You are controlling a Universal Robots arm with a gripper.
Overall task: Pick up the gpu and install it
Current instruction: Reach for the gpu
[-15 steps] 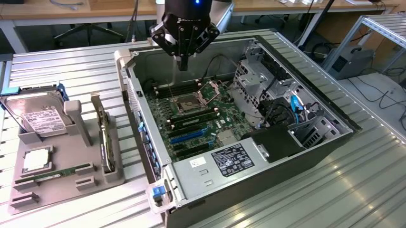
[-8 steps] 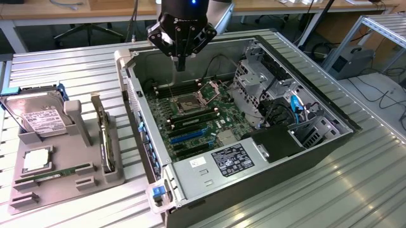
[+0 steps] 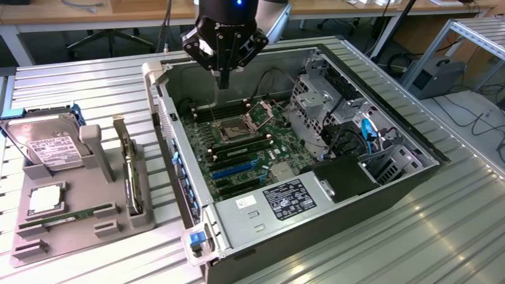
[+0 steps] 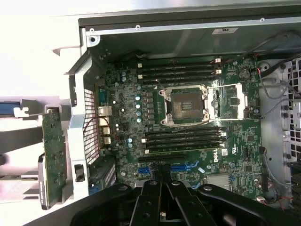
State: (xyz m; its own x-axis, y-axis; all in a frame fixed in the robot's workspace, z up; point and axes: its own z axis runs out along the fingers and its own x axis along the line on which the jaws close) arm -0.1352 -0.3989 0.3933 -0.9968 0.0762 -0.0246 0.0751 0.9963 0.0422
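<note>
The gpu point(image 3: 131, 171) stands on edge in a slot of the grey holder point(image 3: 79, 236) at the exterior view's left, outside the computer case. In the wrist view the gpu point(image 4: 52, 155) appears as a green board just beyond the case's rear wall. My gripper point(image 3: 223, 81) hangs above the open case point(image 3: 316, 207), over the far part of the motherboard point(image 3: 252, 148). Its fingers are shut together with nothing between them. In the wrist view my gripper point(image 4: 165, 178) points down at the motherboard point(image 4: 188, 132) near the blue expansion slots point(image 4: 183, 166).
The holder also carries a silver hard drive point(image 3: 51, 151), a processor chip point(image 3: 45, 198) and a narrow RAM stick point(image 3: 67, 217). Inside the case are the open processor socket point(image 4: 186, 103), drive cages point(image 3: 316, 103) and cables. The case sits on a ribbed metal table point(image 3: 410, 236).
</note>
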